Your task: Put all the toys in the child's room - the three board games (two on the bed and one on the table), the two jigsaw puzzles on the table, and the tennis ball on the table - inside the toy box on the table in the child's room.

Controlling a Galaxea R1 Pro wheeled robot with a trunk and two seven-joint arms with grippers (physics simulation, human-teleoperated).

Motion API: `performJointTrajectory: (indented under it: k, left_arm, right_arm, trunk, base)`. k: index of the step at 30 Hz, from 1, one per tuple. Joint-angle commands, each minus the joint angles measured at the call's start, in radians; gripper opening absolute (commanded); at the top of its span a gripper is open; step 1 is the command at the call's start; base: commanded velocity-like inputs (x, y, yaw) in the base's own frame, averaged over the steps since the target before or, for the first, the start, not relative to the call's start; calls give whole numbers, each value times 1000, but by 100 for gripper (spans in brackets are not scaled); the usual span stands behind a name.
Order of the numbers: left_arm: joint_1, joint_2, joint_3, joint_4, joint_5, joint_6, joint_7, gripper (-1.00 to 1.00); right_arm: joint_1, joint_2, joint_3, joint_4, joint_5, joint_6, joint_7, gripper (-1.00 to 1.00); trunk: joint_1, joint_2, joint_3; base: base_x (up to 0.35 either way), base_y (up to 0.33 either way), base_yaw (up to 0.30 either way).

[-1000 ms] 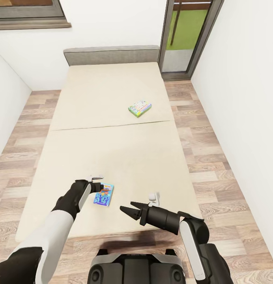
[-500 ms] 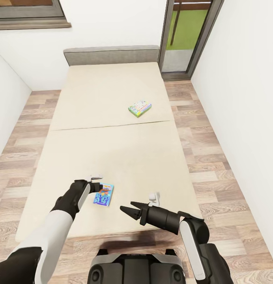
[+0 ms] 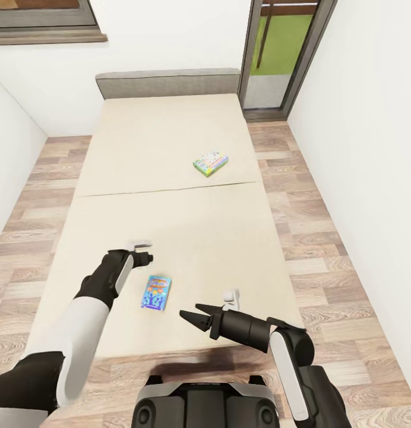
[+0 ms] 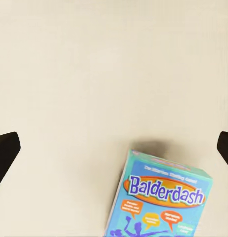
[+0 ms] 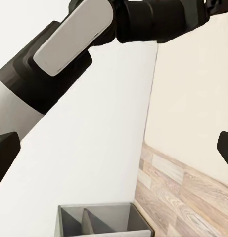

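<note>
Hovering with fingers spread wide and empty, the left gripper hangs just beyond the Balderdash box, which lies flat near the foot of the bed. The right gripper, fingers also apart, waits beside it. A second game sits mid-mattress, well apart. One risk is that the thin box, flush on soft bedding, skids or gets pressed down rather than gripped.

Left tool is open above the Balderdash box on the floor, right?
Not the floor. The Balderdash box lies on the bed, as the head view shows. The left tool is open above it.
</note>
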Motion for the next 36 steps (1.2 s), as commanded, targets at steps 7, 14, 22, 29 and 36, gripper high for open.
performJointTrajectory:
  k: [7,14,22,29,36]
  left_arm:
    - [-32,-3,5,-2,3,2,3,100]
    - [-39,-8,5,-1,2,-29,3,100]
    - [-40,-12,4,54,0,-89,3,100]
    - [-40,-12,3,97,-4,-131,3,100]
    - [-40,-11,1,118,-5,-147,3,100]
  right_arm:
    - [-5,0,1,0,-1,6,1,100]
    - [-7,0,-2,0,-1,9,3,100]
    - [-7,0,-7,0,-1,13,4,100]
    - [-9,0,-3,-1,-3,15,4,100]
    - [-152,0,-7,-1,-4,137,2,100]
  trunk:
    - [1,-1,-1]
    - [1,-1,-1]
    - [1,-1,-5]
    - [1,-1,-13]
    - [1,-1,-23]
  base:
    - [0,0,0]
    - [0,0,0]
    - [0,0,0]
    - [0,0,0]
    - [0,0,0]
